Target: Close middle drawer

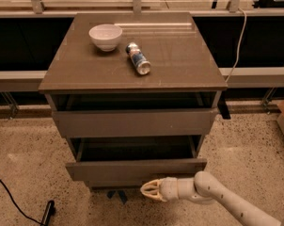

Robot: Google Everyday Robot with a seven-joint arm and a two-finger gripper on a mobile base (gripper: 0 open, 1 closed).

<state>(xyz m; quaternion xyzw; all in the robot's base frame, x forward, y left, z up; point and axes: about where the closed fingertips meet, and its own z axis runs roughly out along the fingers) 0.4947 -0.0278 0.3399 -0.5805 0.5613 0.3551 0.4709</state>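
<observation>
The middle drawer is the second front of the grey-brown cabinet. It stands pulled out toward me, with its dark inside showing behind the flat front. The uppermost drawer above it is also slightly out. My gripper, cream-tipped on a white arm reaching in from the lower right, is low in front of the cabinet. It sits just under the lower edge of the middle drawer's front, near its centre. The lowest front is hidden behind the open drawer.
A white bowl and a can lying on its side sit on the cabinet top. A black cable lies on the speckled floor at the lower left. A white cord hangs at the right. A railing runs behind.
</observation>
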